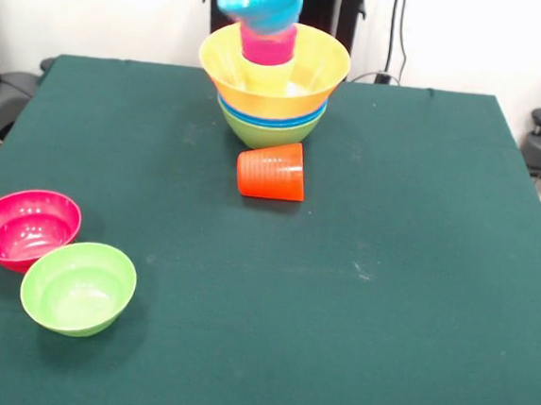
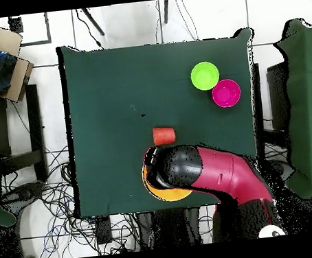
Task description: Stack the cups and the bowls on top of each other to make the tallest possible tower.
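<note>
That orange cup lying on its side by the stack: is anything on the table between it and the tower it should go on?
Nothing visible does. The orange cup lies on its side just in front of the tower, with only bare green table between them. The pink bowl and green bowl sit far off at a front corner.
</note>
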Available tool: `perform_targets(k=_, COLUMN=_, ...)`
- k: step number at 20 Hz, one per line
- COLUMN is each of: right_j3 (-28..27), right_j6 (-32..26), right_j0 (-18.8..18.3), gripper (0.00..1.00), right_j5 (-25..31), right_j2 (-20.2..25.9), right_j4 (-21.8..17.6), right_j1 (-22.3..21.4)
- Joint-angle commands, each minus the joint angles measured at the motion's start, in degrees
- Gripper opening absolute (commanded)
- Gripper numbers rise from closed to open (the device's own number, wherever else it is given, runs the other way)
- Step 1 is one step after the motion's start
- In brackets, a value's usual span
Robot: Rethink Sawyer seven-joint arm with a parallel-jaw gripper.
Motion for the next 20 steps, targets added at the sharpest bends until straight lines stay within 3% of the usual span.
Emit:
perform_targets(k=1, right_j3=4.0, right_j6=-5.9, right_j0=-0.6, gripper=1.0, right_j5=-4.6, right_j2=5.9, right_j4=-4.1, right_j1=4.1)
perform_targets(k=16, right_j3=3.5, right_j6=-3.1, right_j0=0.3, gripper=1.0, right_j5=-6.5, right_j2=6.2, right_j4=-4.7, right_j1=5.7)
perform_targets(k=20, right_j3=1.7, right_j6=0.2, right_j0=3.1, gripper=1.0, right_j5=-7.3, right_j2=5.5, right_j4=-5.1, right_j1=6.8)
